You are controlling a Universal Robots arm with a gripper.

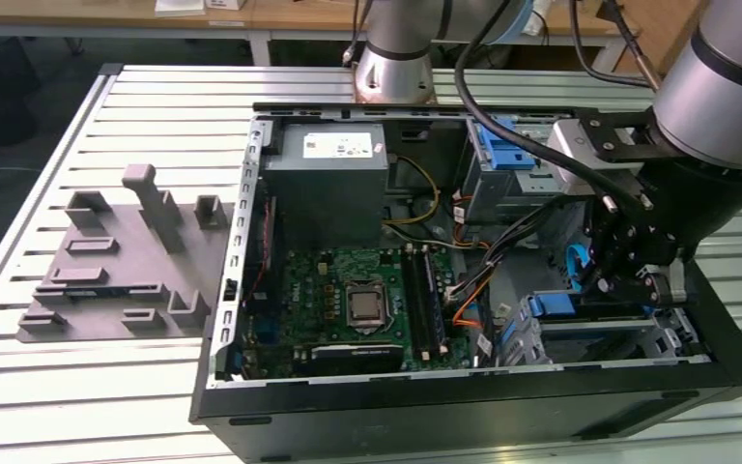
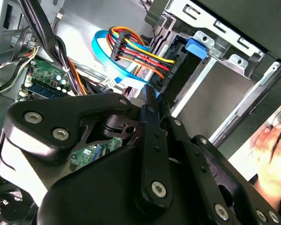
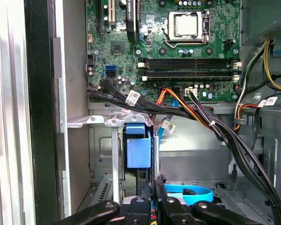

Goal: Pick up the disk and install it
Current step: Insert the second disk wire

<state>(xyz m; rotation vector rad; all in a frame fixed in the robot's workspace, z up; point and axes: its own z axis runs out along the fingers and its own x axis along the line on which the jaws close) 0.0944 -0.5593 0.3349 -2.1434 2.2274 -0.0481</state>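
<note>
Gripper (image 3: 152, 202): we see its fingers drawn almost together in both wrist views, with just a thin blue sliver (image 2: 152, 92) between the tips; we cannot tell what that sliver belongs to.
Gripper's place: down inside the open computer case (image 1: 474, 411), over the drive bay at the exterior view's right.
Disk (image 1: 599, 325): we find it standing on edge in that bay just under the gripper, its blue bracket (image 3: 135, 151) at the end toward the motherboard (image 1: 345, 295).
Cables: a red, yellow and orange bundle (image 2: 138, 51) and a flat blue data cable (image 3: 189, 192) run close beside the gripper.
Power supply (image 1: 332, 179): grey box at the case's far end, well apart from the gripper.
Counter (image 1: 36, 387): slatted metal, carrying the case and a grey moulded fixture (image 1: 113, 261) on the exterior view's left.
Hand (image 2: 271, 150): a person's, outside the case wall.
</note>
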